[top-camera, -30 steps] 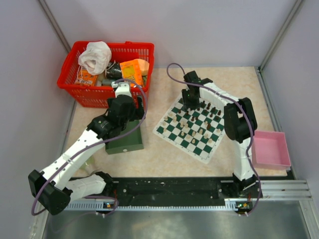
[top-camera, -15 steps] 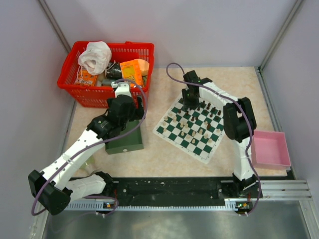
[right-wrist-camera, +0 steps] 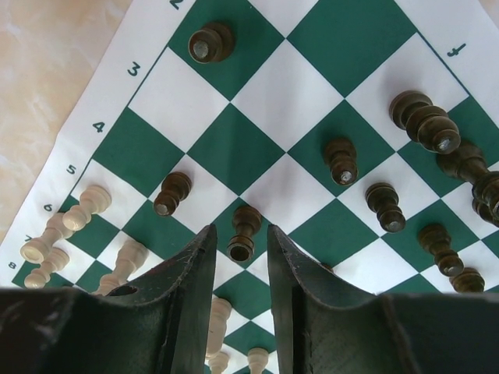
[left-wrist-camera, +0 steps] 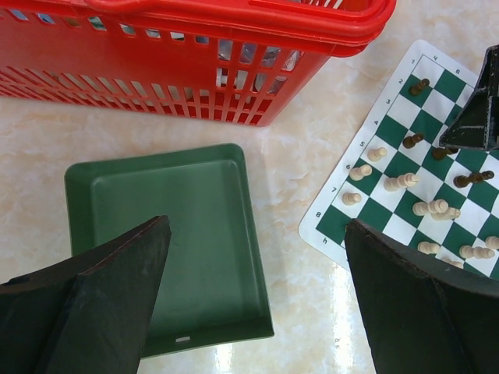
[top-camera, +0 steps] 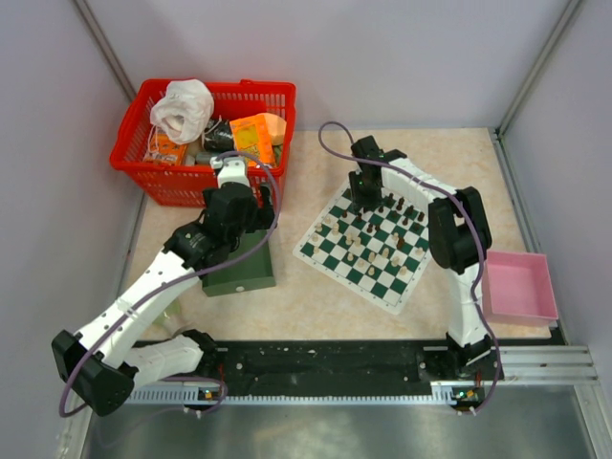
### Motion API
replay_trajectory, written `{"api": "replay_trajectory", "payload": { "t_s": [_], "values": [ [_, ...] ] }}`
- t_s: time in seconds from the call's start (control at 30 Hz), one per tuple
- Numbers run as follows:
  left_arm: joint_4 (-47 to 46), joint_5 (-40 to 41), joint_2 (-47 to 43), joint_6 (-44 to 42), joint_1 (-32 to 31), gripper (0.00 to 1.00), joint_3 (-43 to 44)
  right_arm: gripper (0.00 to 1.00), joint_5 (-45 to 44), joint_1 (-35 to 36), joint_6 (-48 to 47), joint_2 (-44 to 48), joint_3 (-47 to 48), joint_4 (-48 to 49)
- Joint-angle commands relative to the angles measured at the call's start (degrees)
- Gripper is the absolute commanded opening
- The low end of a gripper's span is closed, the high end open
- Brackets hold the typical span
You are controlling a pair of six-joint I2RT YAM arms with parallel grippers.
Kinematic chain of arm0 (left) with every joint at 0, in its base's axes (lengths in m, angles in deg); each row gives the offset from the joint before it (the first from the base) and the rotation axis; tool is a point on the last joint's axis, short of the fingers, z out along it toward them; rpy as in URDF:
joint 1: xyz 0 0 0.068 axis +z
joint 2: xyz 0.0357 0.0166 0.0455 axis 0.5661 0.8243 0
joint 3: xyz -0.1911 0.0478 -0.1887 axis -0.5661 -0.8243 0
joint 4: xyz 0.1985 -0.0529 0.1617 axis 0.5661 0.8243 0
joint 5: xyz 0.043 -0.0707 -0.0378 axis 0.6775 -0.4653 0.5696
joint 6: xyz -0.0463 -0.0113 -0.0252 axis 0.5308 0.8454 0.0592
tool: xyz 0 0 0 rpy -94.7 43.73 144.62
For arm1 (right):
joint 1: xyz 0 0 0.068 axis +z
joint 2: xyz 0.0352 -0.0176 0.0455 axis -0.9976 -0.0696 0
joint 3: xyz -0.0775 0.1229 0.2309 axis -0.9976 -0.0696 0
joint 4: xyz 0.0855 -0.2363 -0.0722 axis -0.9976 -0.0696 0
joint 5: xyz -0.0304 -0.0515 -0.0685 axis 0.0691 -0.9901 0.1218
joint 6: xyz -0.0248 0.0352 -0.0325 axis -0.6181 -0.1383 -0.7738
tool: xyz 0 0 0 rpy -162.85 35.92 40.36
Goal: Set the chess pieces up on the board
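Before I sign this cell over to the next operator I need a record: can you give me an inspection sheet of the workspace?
Surface: glossy beige marbled tabletop.
Job's things: board lies skewed; cream pieces and dark pieces scattered over it, not in rows.
Clutter: red basket of mixed items, green tray, pink tray.
Claws: left claw wide open over the green tray; right claw narrowed around a dark piece, contact unclear.
Cables: purple cable along each arm, no snag seen.
Surroundings: pale walls, metal rail at the near edge.
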Motion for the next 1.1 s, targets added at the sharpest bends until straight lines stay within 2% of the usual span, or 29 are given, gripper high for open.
{"api": "replay_trajectory", "payload": {
  "t_s": [0.0,0.53,0.8,1.07],
  "values": [
    [-1.32,0.9,-1.53,0.19,0.29,0.99,0.42,0.33,-0.5,0.92,-0.14,-0.59,1.29,-0.16],
    [-1.41,0.99,-1.88,0.45,0.46,0.99,0.07,0.32,0.21,1.0,-0.31,-0.86,1.02,-0.59],
    [-1.41,0.9,-1.97,0.36,0.55,0.99,-0.02,0.28,-0.23,1.18,-0.22,-0.86,0.76,-0.77],
    [-1.41,0.99,-2.41,0.63,0.55,0.99,-0.28,0.3,-1.29,1.27,-0.31,-1.03,0.58,-1.21]
  ]
}}
